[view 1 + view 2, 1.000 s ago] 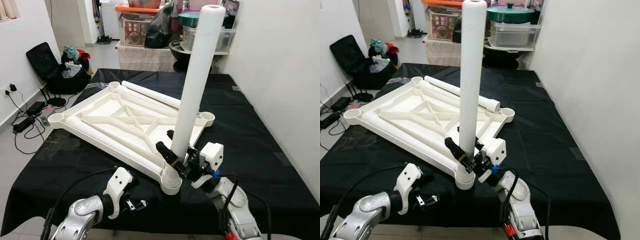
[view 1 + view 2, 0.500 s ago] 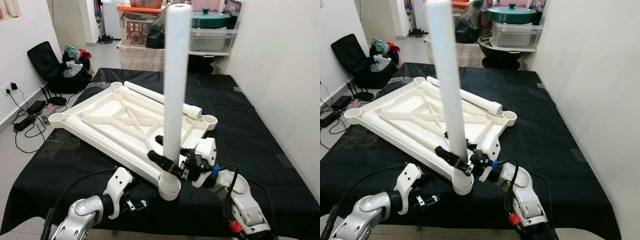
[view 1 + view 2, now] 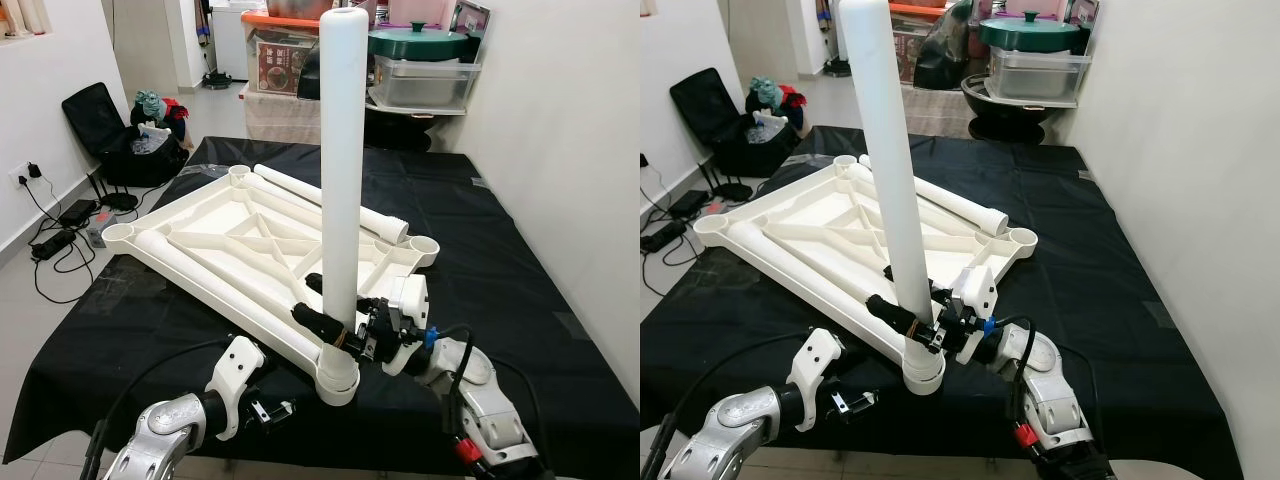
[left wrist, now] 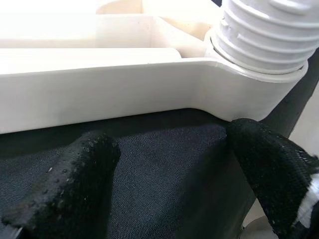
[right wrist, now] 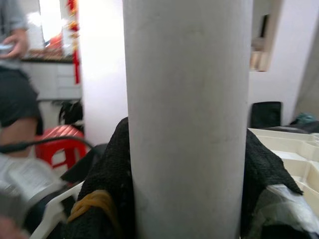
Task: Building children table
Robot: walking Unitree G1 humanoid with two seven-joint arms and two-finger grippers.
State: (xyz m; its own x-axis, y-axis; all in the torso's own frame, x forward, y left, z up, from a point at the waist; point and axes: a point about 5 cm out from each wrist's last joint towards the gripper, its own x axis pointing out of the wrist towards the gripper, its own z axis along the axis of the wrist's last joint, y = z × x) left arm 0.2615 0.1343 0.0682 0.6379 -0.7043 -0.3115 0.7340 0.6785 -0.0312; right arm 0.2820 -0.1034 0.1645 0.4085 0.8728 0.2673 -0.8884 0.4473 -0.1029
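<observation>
A white plastic tabletop (image 3: 215,225) lies upside down on the black-clothed table (image 3: 500,250). A long white leg (image 3: 337,180) stands almost upright with its threaded end (image 4: 264,35) in the near corner socket (image 3: 337,382). My right gripper (image 3: 335,325) is shut on the leg just above the socket, and its black fingers (image 5: 107,174) hug both sides of the leg (image 5: 187,119). My left gripper (image 3: 270,410) hangs open at the table's front edge, just short of that corner, with nothing between its fingers (image 4: 75,179). Two more legs (image 3: 330,200) lie on the tabletop.
A white wall runs along the right. Storage boxes and pots (image 3: 420,70) stand behind the table. On the floor at the left are a black bag (image 3: 110,140) and cables (image 3: 60,230). A person (image 5: 15,74) and a red stool (image 5: 60,142) stand behind me.
The leg has swung from leaning right to almost upright, still in the right gripper's hold. The left arm has stayed where it was. The camera shifted slightly.
</observation>
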